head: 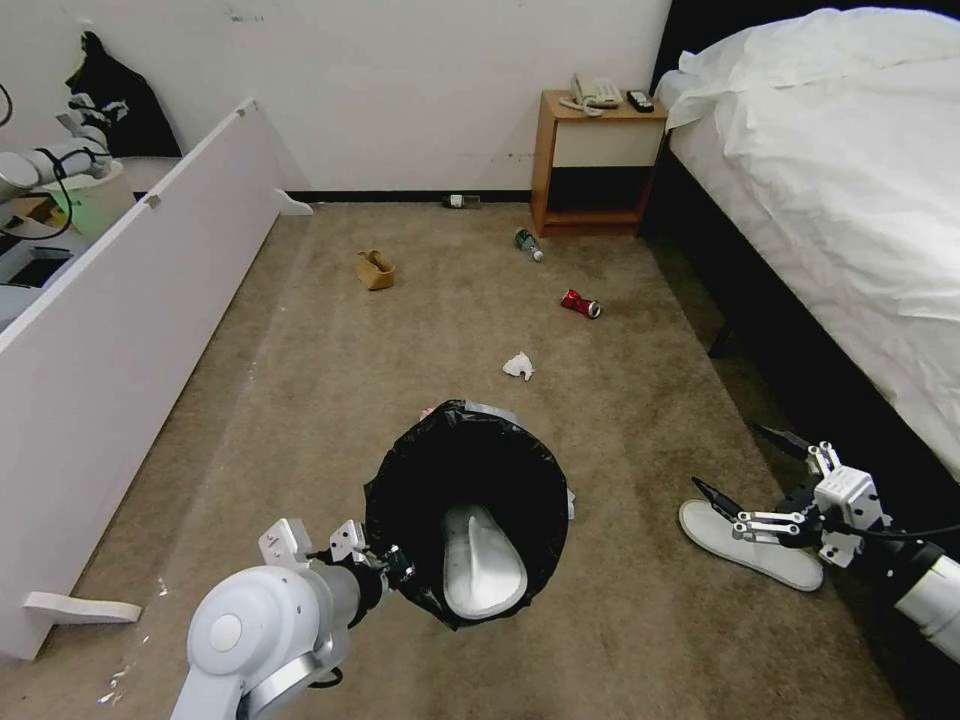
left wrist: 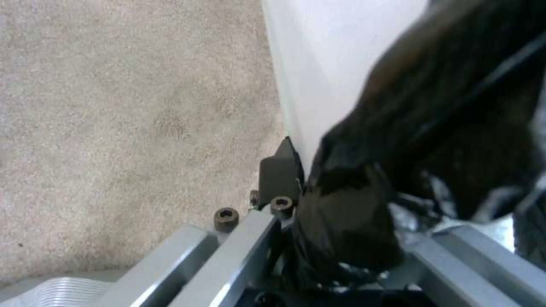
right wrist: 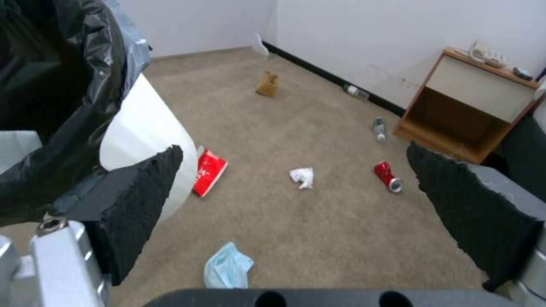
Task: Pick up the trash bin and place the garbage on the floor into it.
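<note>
in the head view the left gripper (head: 392,562) is clamping the bag-covered rim of the trash bin (head: 465,505) at its 8 o'clock edge, and the bin is tilting with its mouth toward the camera. a white slipper (head: 483,560) is lying inside it. the right gripper (head: 750,470), fingers spread apart, is hovering at 4 o'clock over a second slipper (head: 755,548) on the carpet (head: 300,400). a tissue (head: 518,366) is lying at the bin's 12 o'clock, a red can (head: 580,303) and a bottle (head: 529,244) toward 1 o'clock, a brown paper bag (head: 375,269) at 11 o'clock. no lettering is readable.

in the left wrist view the fingers (left wrist: 280,175) are pinching black bag (left wrist: 352,221) against the bin's white wall (left wrist: 335,55).

in the right wrist view the pads (right wrist: 136,200) are standing wide apart. a red packet (right wrist: 209,171) is touching the bin's side, its white print too blurred to read, and a blue face mask (right wrist: 227,266) is lying near.
</note>
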